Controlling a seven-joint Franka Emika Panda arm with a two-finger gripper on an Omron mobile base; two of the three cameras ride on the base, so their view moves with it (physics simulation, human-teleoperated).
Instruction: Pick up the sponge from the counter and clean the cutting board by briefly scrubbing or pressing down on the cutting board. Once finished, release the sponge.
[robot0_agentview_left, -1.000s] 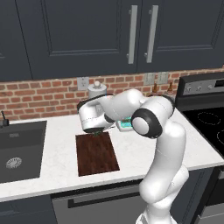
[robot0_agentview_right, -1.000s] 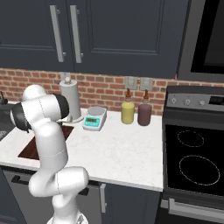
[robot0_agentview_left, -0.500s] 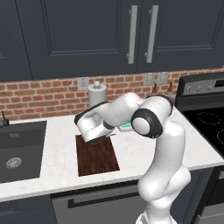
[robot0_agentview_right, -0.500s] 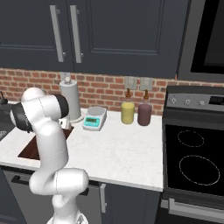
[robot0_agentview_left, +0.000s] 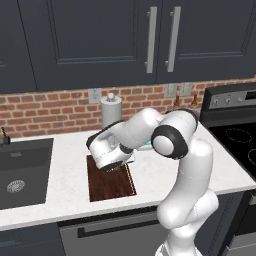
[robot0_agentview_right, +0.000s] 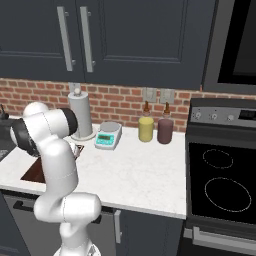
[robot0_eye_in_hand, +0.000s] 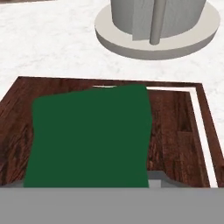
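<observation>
My gripper (robot0_agentview_left: 116, 165) low over the board (robot0_agentview_left: 111, 181), pinching the sponge (robot0_eye_in_hand: 89, 135), green face toward my hand camera, paper-towel stand (robot0_eye_in_hand: 157, 27) beyond, table (robot0_agentview_left: 60, 170) white

arm folded low, end effector (robot0_agentview_left: 116, 167) pointing down
</observation>
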